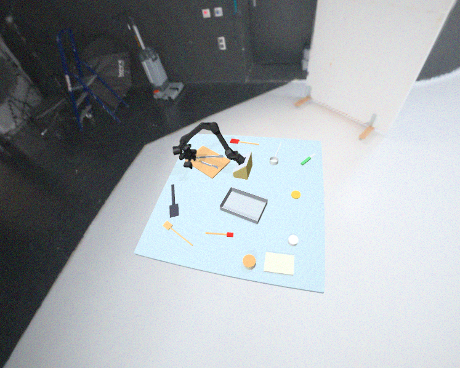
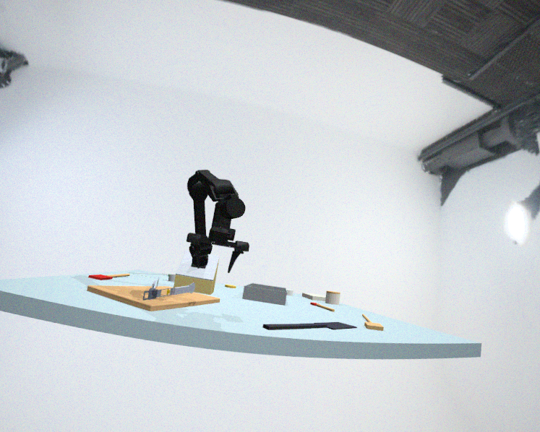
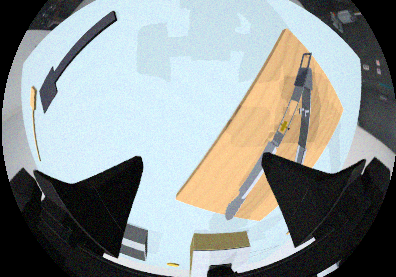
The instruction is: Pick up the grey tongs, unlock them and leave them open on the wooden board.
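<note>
The grey tongs [image 1: 208,160] lie flat on the wooden board [image 1: 211,170], their two arms spread apart in a narrow V and joined at one end; in the wrist view the tongs [image 3: 293,129] run lengthwise down the board [image 3: 226,176], one arm ending close to its near edge; from the side the tongs [image 2: 168,292] sit on top of the board [image 2: 151,298] with nothing touching them. The end effector [image 2: 219,262] hangs above the tabletop [image 2: 233,342], released, its fingers spread wide and nothing between them; in the wrist view the two dark fingers frame pale tabletop, and the right one overlaps the board's edge in the picture only. From above, the end effector [image 1: 186,156] stands at the left end of the board, just off its corner, raised clear of the tongs. The roasting tin [image 1: 243,205] sits near the middle of the tabletop, well apart from the board, with nothing across it; a tan wedge-shaped block [image 1: 244,168] stands just right of the board beside the arm's base; a dark spatula [image 1: 173,201] lies on the near left; a red-headed spatula [image 1: 242,141] lies beyond the board on the far side.
</note>
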